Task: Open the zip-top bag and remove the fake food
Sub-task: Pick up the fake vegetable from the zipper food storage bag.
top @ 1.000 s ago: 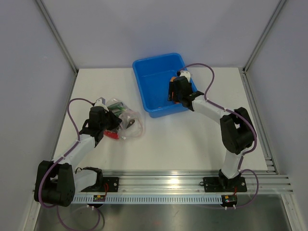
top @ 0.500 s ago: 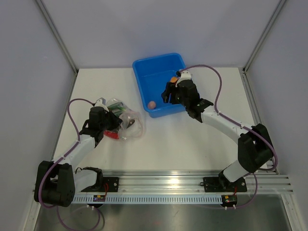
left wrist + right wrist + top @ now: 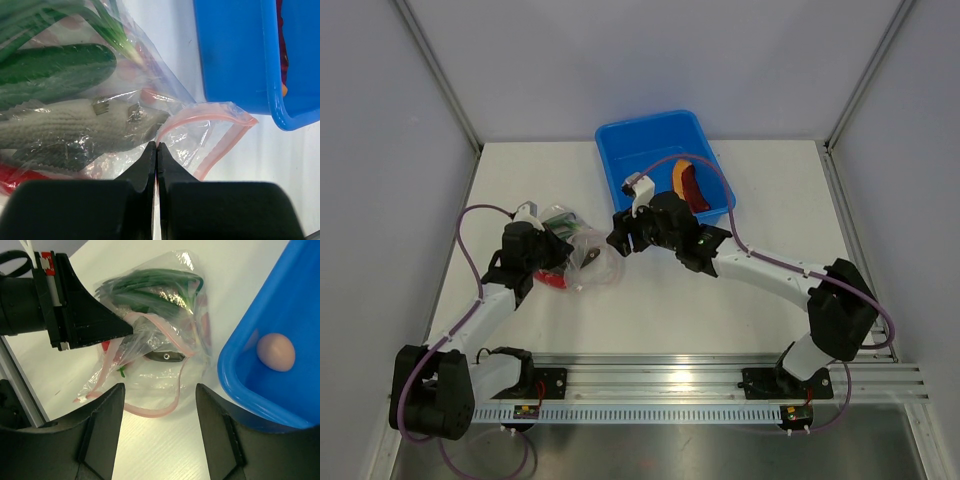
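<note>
One egg [image 3: 275,352] in tub [image 3: 250,395], right-wrist view only

both arms are built of white tube links between bulky black joint housings: the left arm [image 3: 480,305] and the right arm [image 3: 760,268]. a purple cable [image 3: 465,232] loops along each one. each base sits on a black plate [image 3: 548,382]. the fingers [image 3: 102,425] are matte black, broad and wedge-shaped. a small red tag [image 3: 46,260] with white trim marks the left wrist's black housing.

Bright even light, soft shadows (close-ups slightly blurred).
</note>
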Motion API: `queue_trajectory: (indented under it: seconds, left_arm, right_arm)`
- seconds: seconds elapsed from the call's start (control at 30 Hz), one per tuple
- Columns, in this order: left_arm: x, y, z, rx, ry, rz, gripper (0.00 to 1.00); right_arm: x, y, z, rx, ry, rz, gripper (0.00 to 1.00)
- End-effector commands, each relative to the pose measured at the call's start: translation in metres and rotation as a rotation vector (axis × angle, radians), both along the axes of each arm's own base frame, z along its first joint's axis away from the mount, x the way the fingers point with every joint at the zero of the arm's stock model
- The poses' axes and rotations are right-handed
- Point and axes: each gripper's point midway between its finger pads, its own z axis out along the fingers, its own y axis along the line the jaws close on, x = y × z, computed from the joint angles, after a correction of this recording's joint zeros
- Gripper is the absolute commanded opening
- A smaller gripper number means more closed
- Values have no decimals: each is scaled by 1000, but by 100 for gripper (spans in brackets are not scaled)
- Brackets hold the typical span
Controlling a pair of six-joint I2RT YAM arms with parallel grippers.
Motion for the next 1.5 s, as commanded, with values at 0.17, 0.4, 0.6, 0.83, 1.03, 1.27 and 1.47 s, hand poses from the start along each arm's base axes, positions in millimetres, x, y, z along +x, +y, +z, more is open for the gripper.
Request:
queue_trajectory:
  seconds: [0.17, 0.4, 0.6, 0.83, 1.03, 1.27, 1.47]
  left_arm:
    - [4, 1, 17, 0, -69, -4, 0]
    - [4, 3, 17, 13, -74, -1, 0]
    - [3, 1, 19, 2, -77, -10, 0]
    - [2, -2, 21, -9, -81, -22, 0]
    - [-1, -4, 30, -21, -111, -33, 0]
    - [-10, -13, 53, -65, -200, -88, 0]
    - [-17, -22, 74, -91, -276, -154, 23]
  right_arm:
    - [-19, 11, -21, -62, 42, 94, 66]
    - [-19, 35, -46, -64, 97, 152, 62]
    - [-23, 44, -57, -81, 102, 167, 62]
    - [-22, 51, -79, -105, 136, 182, 61]
    - [-19, 58, -100, -137, 171, 190, 59]
    - [-10, 67, -110, -137, 175, 167, 55]
    - [-4, 72, -122, -134, 192, 141, 47]
